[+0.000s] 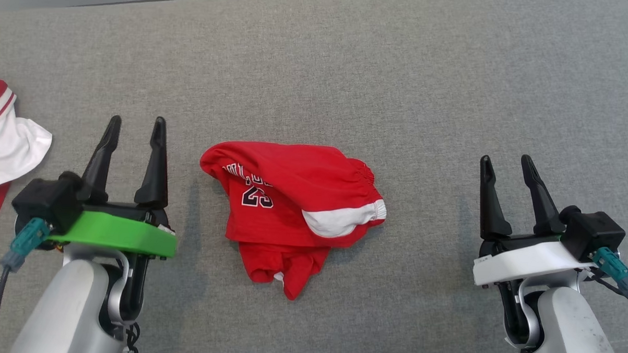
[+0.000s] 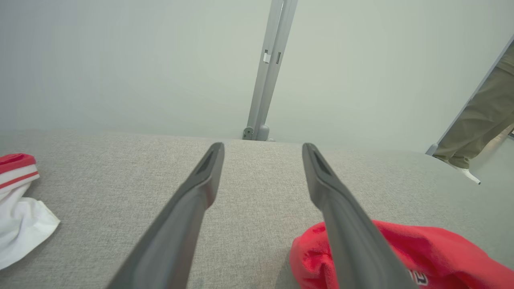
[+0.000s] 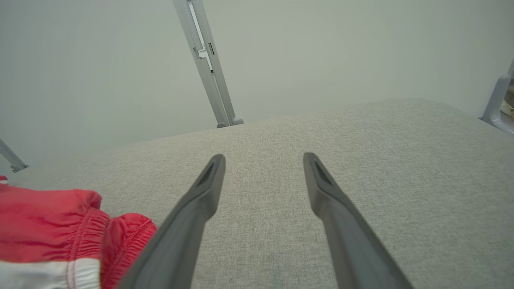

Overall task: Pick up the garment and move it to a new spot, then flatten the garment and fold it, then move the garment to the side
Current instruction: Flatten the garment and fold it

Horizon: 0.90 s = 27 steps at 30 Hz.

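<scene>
Item 1. Garment (image 1: 292,196): we record one red jersey piece with white trim and dark number print. It lies crumpled near the middle of the tabletop (image 1: 401,70), between the two arms, with a red fold sticking out from under its near edge. In the left wrist view it (image 2: 433,249) sits low and to the right, partly behind one finger. In the right wrist view its gathered red edge and white band (image 3: 48,216) fill the lower left corner.

Item 2. Left tool (image 1: 138,120): green collar, fingers spread apart and pinching nothing. It stands just to the left of the garment without touching it. Its own camera shows bare grey fabric between its fingers (image 2: 263,146).

Item 3. Right tool (image 1: 505,158): white collar, fingers spread and empty (image 3: 264,155), well apart from the garment on its right side.

Item 4. Second garment (image 1: 7,139): red and white with striped trim, bunched at the far left edge of the tabletop (image 2: 20,212).

Item 5. Surroundings: we note a pale wall, a grey metal post (image 2: 269,72) beyond the far edge, and a person's leg (image 2: 482,120) in khaki trousers at the right.
</scene>
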### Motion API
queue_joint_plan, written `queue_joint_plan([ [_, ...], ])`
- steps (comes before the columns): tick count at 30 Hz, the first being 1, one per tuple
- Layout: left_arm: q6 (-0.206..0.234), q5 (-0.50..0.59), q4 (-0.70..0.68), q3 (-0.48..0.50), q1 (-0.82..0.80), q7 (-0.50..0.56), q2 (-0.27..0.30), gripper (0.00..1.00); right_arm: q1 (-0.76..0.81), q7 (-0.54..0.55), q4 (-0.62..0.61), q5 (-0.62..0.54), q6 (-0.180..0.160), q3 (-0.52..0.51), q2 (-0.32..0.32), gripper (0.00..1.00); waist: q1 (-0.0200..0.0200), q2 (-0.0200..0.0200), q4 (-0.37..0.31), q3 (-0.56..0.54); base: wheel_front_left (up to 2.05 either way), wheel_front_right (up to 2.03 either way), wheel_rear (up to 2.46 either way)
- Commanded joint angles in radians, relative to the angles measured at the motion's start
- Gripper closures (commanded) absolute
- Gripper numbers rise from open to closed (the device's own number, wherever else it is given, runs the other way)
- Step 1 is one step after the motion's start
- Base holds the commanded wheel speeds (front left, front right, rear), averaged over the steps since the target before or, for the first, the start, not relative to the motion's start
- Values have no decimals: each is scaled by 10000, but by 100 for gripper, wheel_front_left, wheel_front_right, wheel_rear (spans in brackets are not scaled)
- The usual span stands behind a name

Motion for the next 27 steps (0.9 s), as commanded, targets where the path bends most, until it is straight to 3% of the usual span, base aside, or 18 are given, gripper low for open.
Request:
queue_joint_plan([
  [1, 213, 408, -306, 349, 420, -25, -216, 0, 82, -34, -15, -66, 1, -25, -21, 0, 0, 0, 54, -76, 0, 0, 0],
  [3, 688, 1311, -919, 982, 790, -27, -469, 0, 81, -36, -30, -151, 1, -32, -22, 0, 0, 0, 80, -153, 0, 0, 0],
  [6, 922, 2295, -1523, 1538, 1425, -27, -828, 0, 95, -36, -53, -258, 1, -38, -24, 0, 0, 0, 82, -275, 0, 0, 0],
  [15, 516, 3728, -1374, 1515, 2624, -29, -790, 0, 310, -36, -37, -456, 1, -42, -21, 0, 0, 0, 39, -515, 0, 0, 0],
  [22, 281, 3933, -1197, 1448, 2522, -30, -1012, 0, 288, -36, 22, -501, 1, 39, -19, 0, 0, 0, 184, -475, 0, 0, 0],
  [27, 123, 3952, -1131, 1493, 2341, -30, -1093, 0, 134, 173, 89, -490, 1, 777, -60, 0, 0, 0, 281, -408, 0, 0, 0],
])
